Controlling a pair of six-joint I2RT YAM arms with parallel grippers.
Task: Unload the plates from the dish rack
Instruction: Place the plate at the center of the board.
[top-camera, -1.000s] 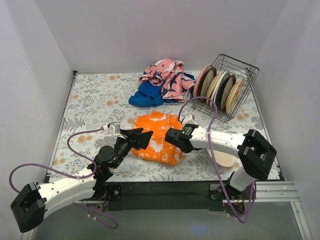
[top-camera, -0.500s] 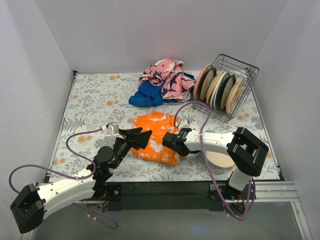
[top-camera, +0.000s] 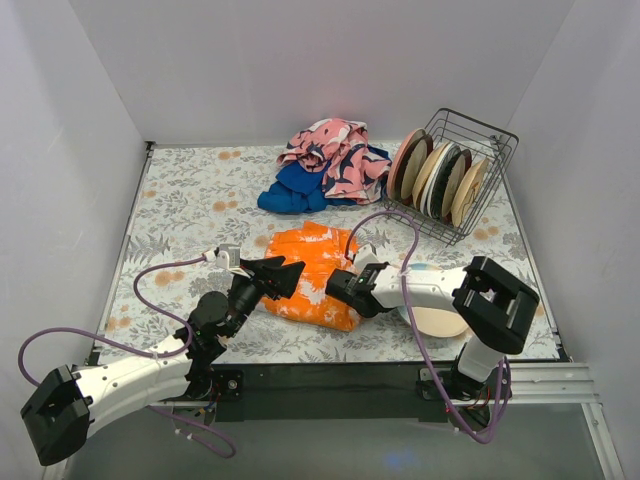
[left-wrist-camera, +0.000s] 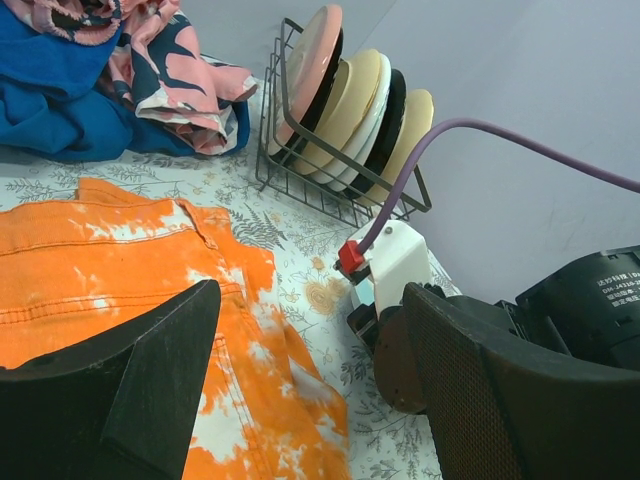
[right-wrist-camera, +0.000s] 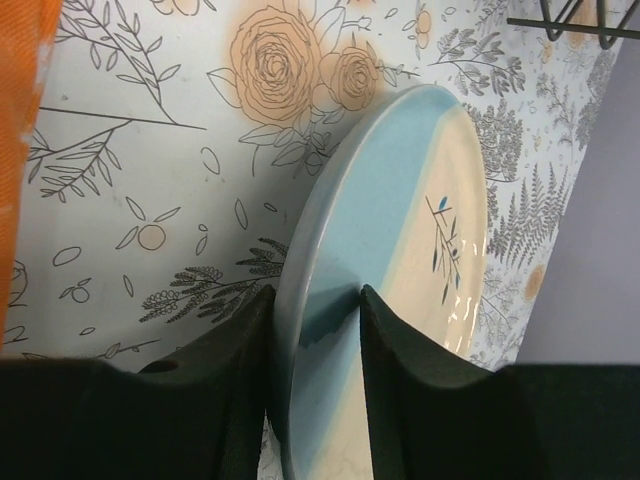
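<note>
The dish rack (top-camera: 497, 136), a dark wire basket at the back right, holds several plates (top-camera: 440, 175) standing on edge. Both show in the left wrist view too, the rack (left-wrist-camera: 283, 160) and its plates (left-wrist-camera: 350, 100). My right gripper (right-wrist-camera: 315, 295) is opening around the rim of a blue-cream plate (right-wrist-camera: 400, 210), tilted low over the table. In the top view that plate (top-camera: 440, 322) shows under my right forearm, whose black end (top-camera: 347, 290) lies by the orange cloth. My left gripper (top-camera: 280, 272) (left-wrist-camera: 310, 300) is open and empty above the orange cloth.
An orange tie-dye cloth (top-camera: 310, 275) (left-wrist-camera: 120, 260) lies mid-table between the arms. A pink and blue cloth pile (top-camera: 325, 165) (left-wrist-camera: 100, 70) sits at the back, left of the rack. White walls close in three sides. A rack corner (right-wrist-camera: 575, 15) shows in the right wrist view.
My right arm has drawn a little to the left with the blue-cream plate, bringing its black end closer to the orange cloth. The left arm has hardly moved.
</note>
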